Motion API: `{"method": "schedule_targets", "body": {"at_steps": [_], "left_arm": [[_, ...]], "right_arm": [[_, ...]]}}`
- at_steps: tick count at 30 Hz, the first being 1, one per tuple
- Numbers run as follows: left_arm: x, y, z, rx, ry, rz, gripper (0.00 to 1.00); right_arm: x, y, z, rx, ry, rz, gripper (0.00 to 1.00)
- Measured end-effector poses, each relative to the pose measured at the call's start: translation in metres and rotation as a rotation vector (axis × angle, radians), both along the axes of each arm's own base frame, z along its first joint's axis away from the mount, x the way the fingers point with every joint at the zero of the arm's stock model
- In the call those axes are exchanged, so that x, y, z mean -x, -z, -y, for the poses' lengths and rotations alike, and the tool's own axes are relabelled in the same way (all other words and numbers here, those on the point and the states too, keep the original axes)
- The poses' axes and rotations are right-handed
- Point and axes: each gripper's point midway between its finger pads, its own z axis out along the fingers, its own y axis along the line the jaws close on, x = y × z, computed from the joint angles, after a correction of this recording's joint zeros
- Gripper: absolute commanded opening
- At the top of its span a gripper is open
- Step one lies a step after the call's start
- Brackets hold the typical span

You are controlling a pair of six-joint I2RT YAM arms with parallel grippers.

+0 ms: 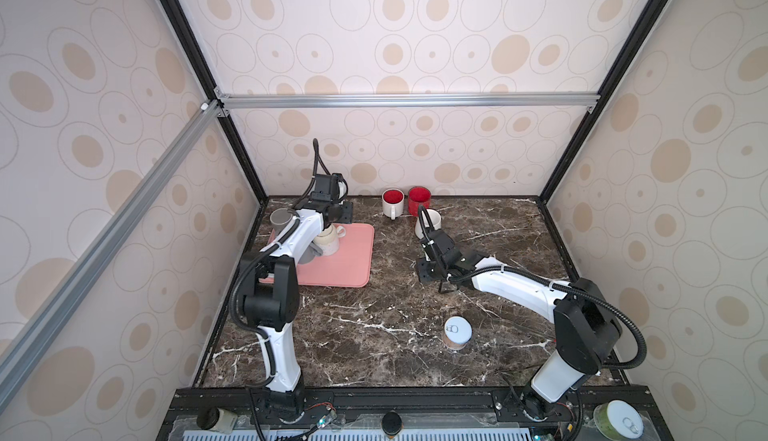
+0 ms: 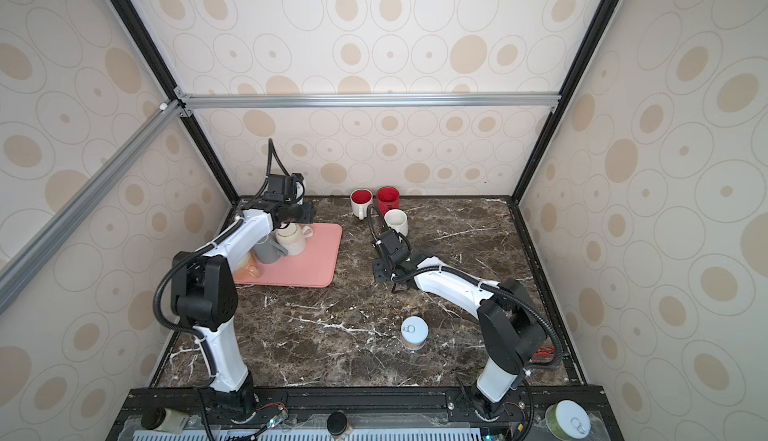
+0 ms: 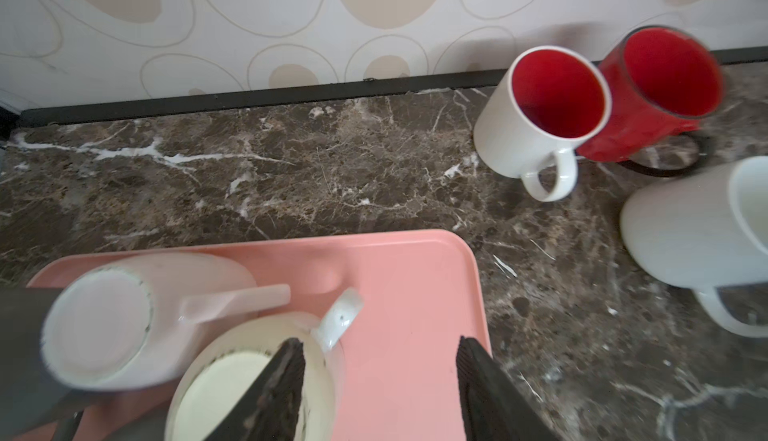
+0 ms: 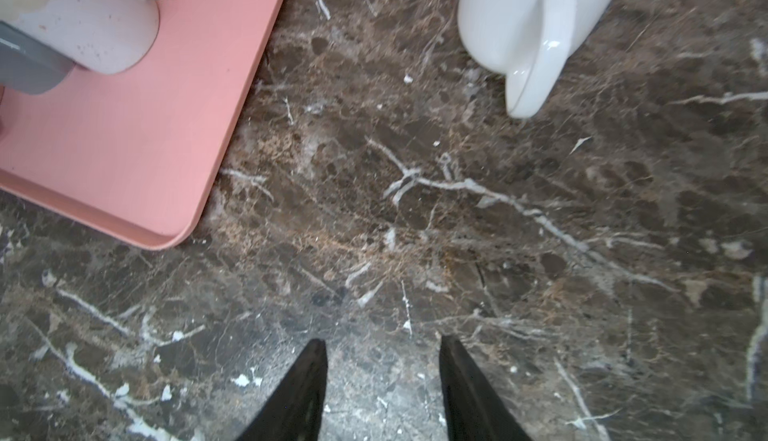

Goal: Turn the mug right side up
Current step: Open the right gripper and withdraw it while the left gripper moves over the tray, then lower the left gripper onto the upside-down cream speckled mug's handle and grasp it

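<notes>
Ceramic mug [image 3: 224,385]: cream, speckled glaze, upside down on pink tray [image 3: 415,293], base up, right under L gripper [image 3: 378,340]; shows in both top views [image 1: 330,243] [image 2: 293,241]. Prob. the one to flip, since the gripper is over it.
L gripper: jaws spread, nothing pinched. One finger [image 3: 282,389] sits over the mug's base, the other off to the side above bare tray. Mug handle [image 3: 338,314] sticks out just ahead of the fingertips.
R gripper [image 4: 381,339]: jaws apart, empty, above bare stone counter [image 4: 415,210]. Tray corner is ahead to one side, plain white mug [image 4: 519,11] ahead to the other.
Handling: rigid, no give. Prob. fairly heavy for a small thing. Glaze looks slick, so pads may slip. Would chip or crack if dropped on stone.
Grip spot: my guess is across the body wall w/ jaws opened wider. Handle is the alt., but the mug could swing on it during the roll.
Neighbours: pale pink mug [image 3: 104,326] close beside the speckled one, can't tell if touching. Grey mug [image 4: 25,65] is next to them. Tight spot, so lift clear before turning.
Beyond L fingertips: red-lined mug [image 3: 519,135] and red mug [image 3: 648,106], both upright on the counter.
Writing: none legible on mugs or tray. Tin [image 1: 457,331] nr R arm shows a pull-tab only, no readable label.
</notes>
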Motion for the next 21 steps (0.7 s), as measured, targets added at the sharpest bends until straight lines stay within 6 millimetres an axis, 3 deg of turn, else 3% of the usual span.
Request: {"method": "schedule_targets", "body": {"at_steps": [5, 9, 12, 21], "left_arm": [[-0.023, 0.051, 0.006, -0.104, 0.009, -0.118, 0.52], [-0.034, 0.075, 0.009, -0.150, 0.023, -0.188, 0.52], [-0.025, 0.085, 0.006, -0.201, 0.012, -0.234, 0.55], [0.008, 0.089, -0.002, -0.282, -0.013, -0.275, 0.55]], "right_arm": [[0.023, 0.007, -0.025, -0.032, -0.054, -0.024, 0.48], [0.031, 0.007, -0.040, -0.061, -0.081, -0.027, 0.48], [0.031, 0.007, -0.042, -0.069, -0.082, -0.025, 0.48], [0.029, 0.006, -0.043, -0.069, -0.082, -0.016, 0.48]]}}
